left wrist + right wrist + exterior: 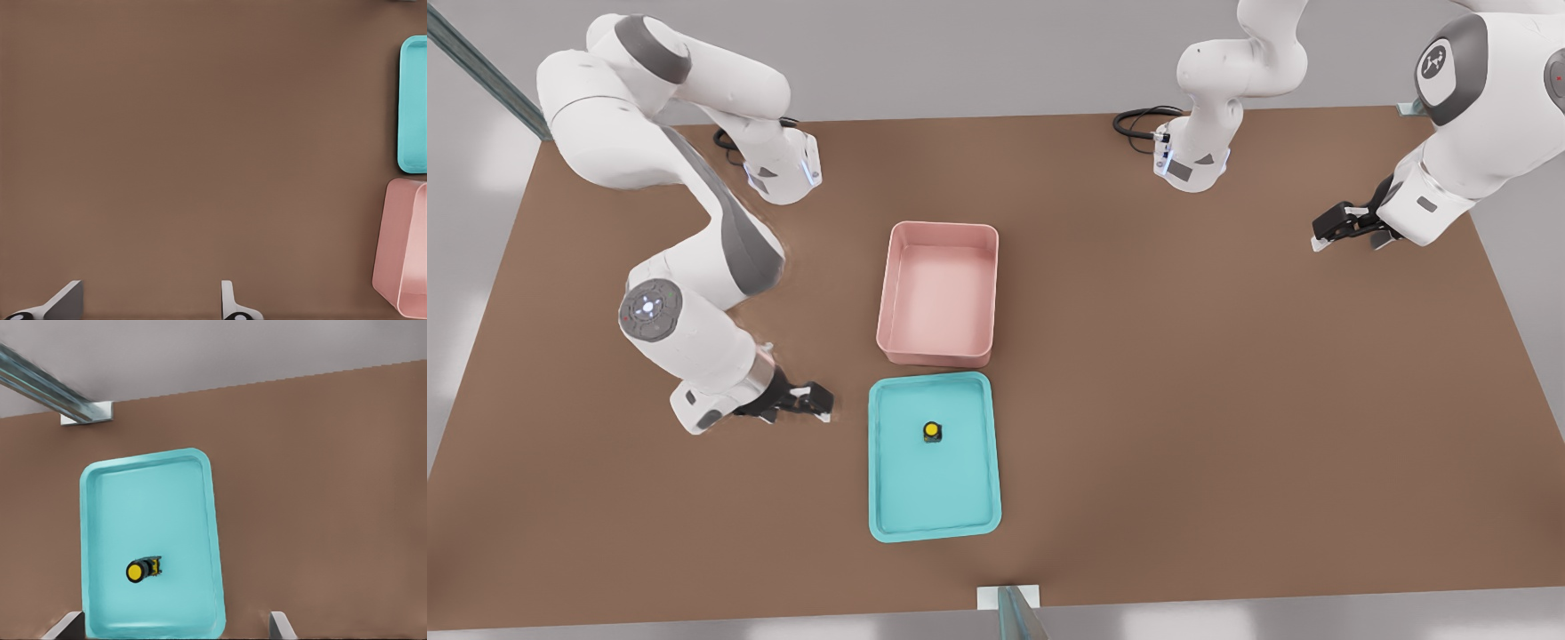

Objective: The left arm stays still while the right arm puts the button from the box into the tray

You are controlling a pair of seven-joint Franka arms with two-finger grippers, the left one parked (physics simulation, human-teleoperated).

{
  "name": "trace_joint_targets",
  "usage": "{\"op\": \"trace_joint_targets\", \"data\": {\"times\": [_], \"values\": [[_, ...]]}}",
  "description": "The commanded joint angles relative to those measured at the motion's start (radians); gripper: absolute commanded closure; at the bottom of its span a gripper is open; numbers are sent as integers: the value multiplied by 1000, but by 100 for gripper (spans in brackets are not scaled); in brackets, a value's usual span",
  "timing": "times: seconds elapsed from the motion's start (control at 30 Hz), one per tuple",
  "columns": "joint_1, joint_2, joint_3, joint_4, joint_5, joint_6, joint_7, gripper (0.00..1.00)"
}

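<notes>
Tray (889,498) sits nearest, button (931,431) resting on its floor, box (938,293) empty behind; gripper (809,402) hangs off the tray's front-view-left side, fingers spread, holding nothing; placement looks done; best move: retreat up and away, clear of the rim.

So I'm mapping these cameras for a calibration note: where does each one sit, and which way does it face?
Front view: high above, looking down on the table, both arms, the gripper beside the tray.
Left wrist view: on the parked arm, facing bare table, fingertips at the frame's edge.
Right wrist view: on the working arm, facing the tray holding the button; fingers spread.
All three show the tray.
</notes>
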Motion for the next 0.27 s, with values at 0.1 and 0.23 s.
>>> {"op": "trace_joint_targets", "data": {"times": [0.1,0.23], "values": [[349,-482,-604,-205,338,-493,-615,0],[351,-499,-639,-228,341,-479,-615,0]]}}
